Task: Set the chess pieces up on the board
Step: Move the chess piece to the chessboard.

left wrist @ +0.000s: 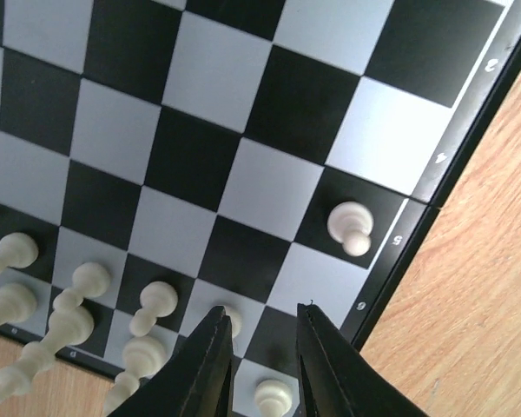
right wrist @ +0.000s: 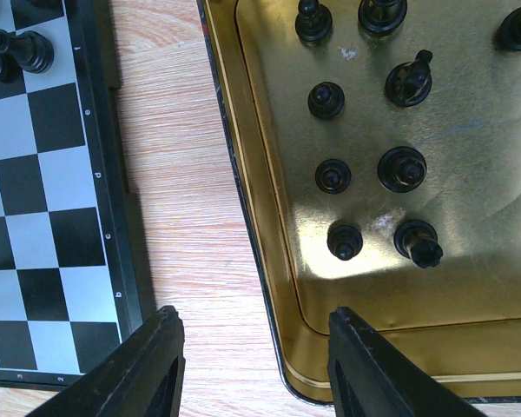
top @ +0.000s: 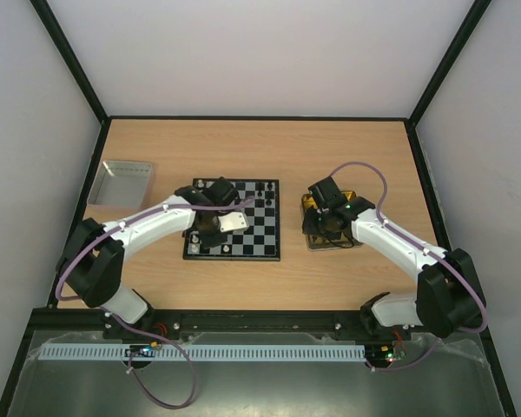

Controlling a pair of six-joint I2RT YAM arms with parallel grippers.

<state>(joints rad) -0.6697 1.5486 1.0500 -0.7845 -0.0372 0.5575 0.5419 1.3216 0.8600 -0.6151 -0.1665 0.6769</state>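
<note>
The board lies mid-table. My left gripper hovers low over its near-left corner. In the left wrist view the gripper is open, with a white pawn standing between the fingers, untouched. Several white pieces stand along the board edge, and one white pawn stands apart near the frame. My right gripper is open and empty. In the right wrist view it straddles the corner wall of the yellow tray, which holds several black pieces.
A silver metal tray sits at the far left of the table. A few black pieces stand on the board's far edge, also seen in the right wrist view. A strip of bare wood separates board and yellow tray.
</note>
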